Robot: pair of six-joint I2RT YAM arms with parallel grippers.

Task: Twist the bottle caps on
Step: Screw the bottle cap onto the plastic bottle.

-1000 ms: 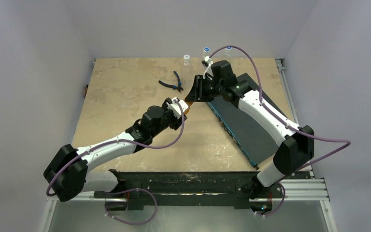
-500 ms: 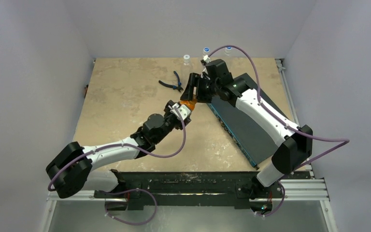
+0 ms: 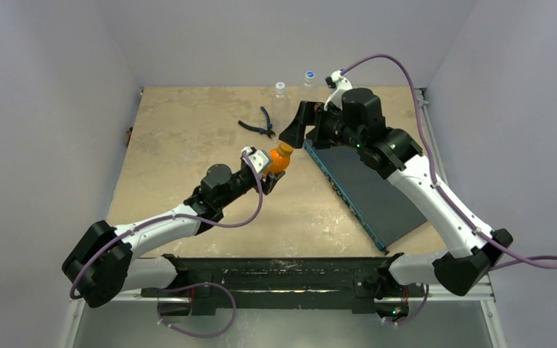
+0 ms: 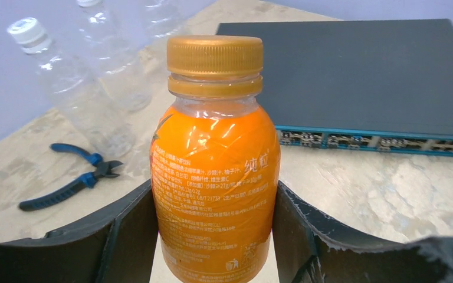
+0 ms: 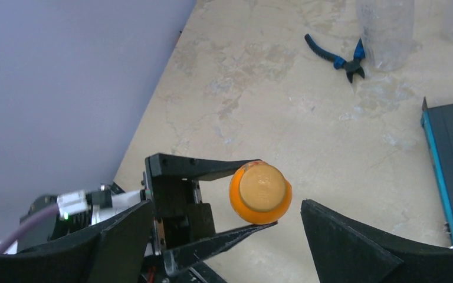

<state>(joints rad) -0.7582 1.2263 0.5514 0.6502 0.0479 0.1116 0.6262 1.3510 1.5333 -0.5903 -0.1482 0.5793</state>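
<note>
Pliers (image 4: pixel 91 175) and clear bottles (image 4: pixel 76 88) beyond orange bottle (image 4: pixel 215 177) — black box (image 4: pixel 354 76) beside

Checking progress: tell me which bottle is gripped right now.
The squat orange bottle with the gold cap, clamped in the left gripper; the clear bottles stand apart, ungripped.

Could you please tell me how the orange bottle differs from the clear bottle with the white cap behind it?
The orange bottle looks solidly orange; the clear bottle is see-through. The orange bottle wears a gold cap, the clear bottle a white cap. The orange bottle sits between the jaws of the left gripper; the clear bottle stands free on the table. Both are capped.
</note>
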